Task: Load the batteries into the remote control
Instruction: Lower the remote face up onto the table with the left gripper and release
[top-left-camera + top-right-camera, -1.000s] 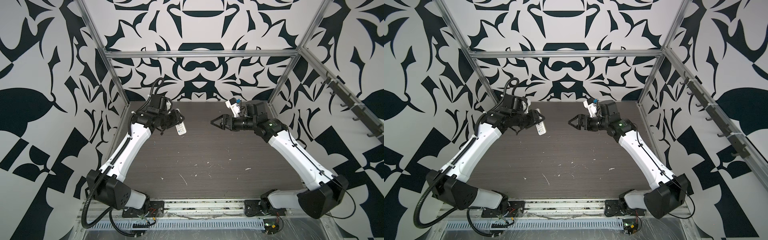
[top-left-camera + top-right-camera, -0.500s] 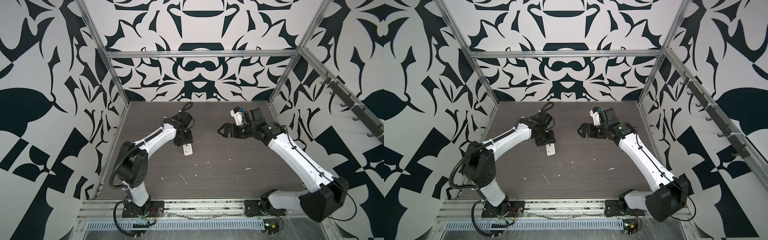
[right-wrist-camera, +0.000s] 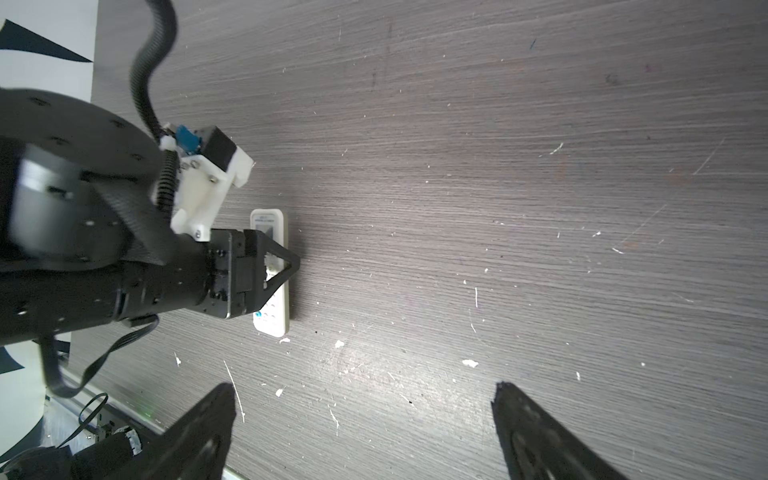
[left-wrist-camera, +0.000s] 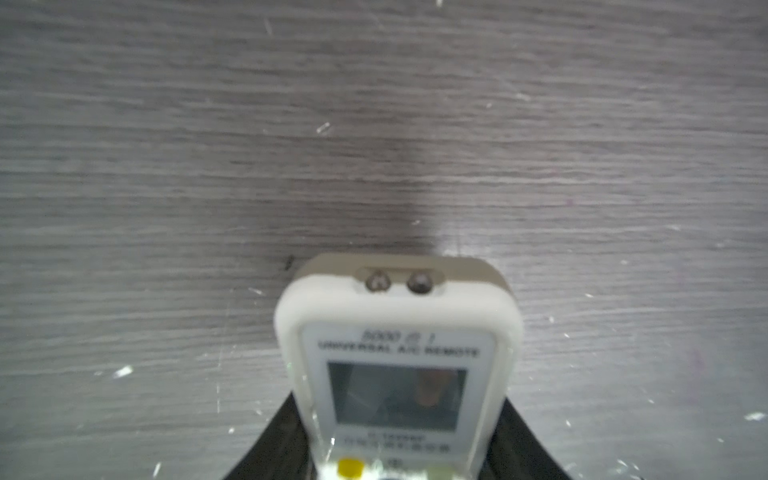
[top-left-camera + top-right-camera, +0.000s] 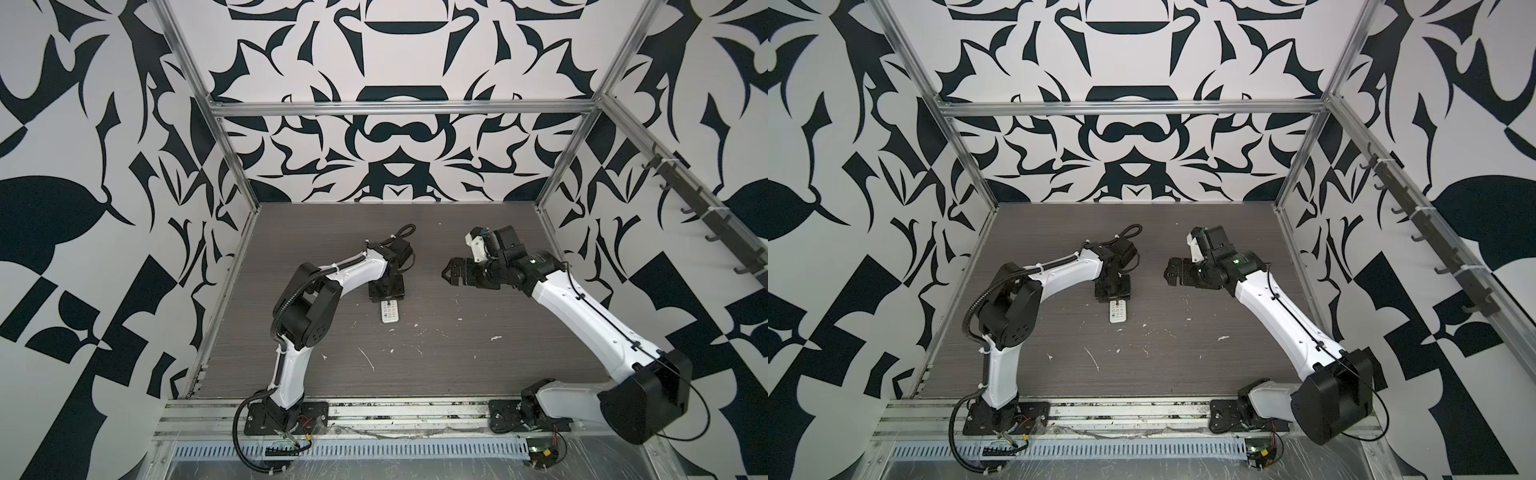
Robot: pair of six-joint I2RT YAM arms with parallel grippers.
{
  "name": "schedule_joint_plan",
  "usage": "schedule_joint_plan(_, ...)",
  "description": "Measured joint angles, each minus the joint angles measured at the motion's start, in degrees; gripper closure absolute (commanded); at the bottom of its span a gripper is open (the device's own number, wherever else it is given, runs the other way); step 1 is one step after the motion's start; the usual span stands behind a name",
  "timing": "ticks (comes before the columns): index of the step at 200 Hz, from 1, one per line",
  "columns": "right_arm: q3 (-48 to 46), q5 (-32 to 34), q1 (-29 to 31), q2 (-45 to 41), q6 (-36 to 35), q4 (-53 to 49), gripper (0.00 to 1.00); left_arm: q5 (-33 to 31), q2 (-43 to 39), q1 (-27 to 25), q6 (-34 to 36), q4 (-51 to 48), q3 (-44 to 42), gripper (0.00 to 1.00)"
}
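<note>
a: how far along is it?

b: early, i'd judge. the remote control point(image 5: 390, 312) is buttons-up, low over the table point(image 5: 478, 374). whether it touches the table i can't tell. the left gripper point(image 5: 388, 301) is clamped on its long sides.

a: and the batteries?

b: none shows in any view. the recess is on the remote's underside, hidden, so i can't say whether anything is loaded. as i read it, it needs turning over and both cells are yet to be fetched and seated.

a: the other arm?

b: the right gripper point(image 5: 448, 271) hangs well apart from the remote, on the right arm's side, with its jaws spread wide and nothing between them.

a: any writing?

b: in the left wrist view, above the remote's greenish screen, "universal a/c remote". the line over that looks like "5000 in 1", but blurred. the small print below the screen is unreadable.
</note>
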Motion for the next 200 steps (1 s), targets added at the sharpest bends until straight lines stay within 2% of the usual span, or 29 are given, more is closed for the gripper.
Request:
schedule_joint_plan(17, -0.26, 0.15, 0.0, -1.03, 0.02, 0.2, 0.01, -0.13, 0.63, 0.0, -0.17, -0.04, 0.0, 0.75)
schedule_joint_plan(73, -0.48, 0.37, 0.0, -1.88, 0.0, 0.66, 0.01, -0.39, 1.51, -0.52, -1.31, -0.26, 0.28, 0.58)
schedule_joint_plan(138, -0.52, 0.63, 0.0, -3.32, -0.35, 1.01, 0.01, -1.66, 1.97, -1.16, -2.08, -0.66, 0.74, 0.47)
schedule_joint_plan(169, -0.55, 0.79, 0.0, -4.39, -0.5, 1.49, 0.0, -1.81, 1.97, -1.33, -2.47, -0.28, 0.76, 0.31)
schedule_joint_plan(186, -0.55, 0.85, 0.0, -5.03, -0.48, 1.86, 0.01, -1.49, 1.86, -1.6, -2.64, 0.09, 0.83, 0.16)
schedule_joint_plan(191, -0.55, 0.9, 0.0, -5.18, -0.48, 1.92, 0.01, -1.25, 1.81, -1.62, -3.04, 0.26, 0.81, 0.08)
schedule_joint_plan(200, -0.55, 1.18, 0.0, -5.53, -0.5, 1.92, 0.01, -0.63, 1.55, -1.62, -2.32, 0.39, 0.81, 0.01)
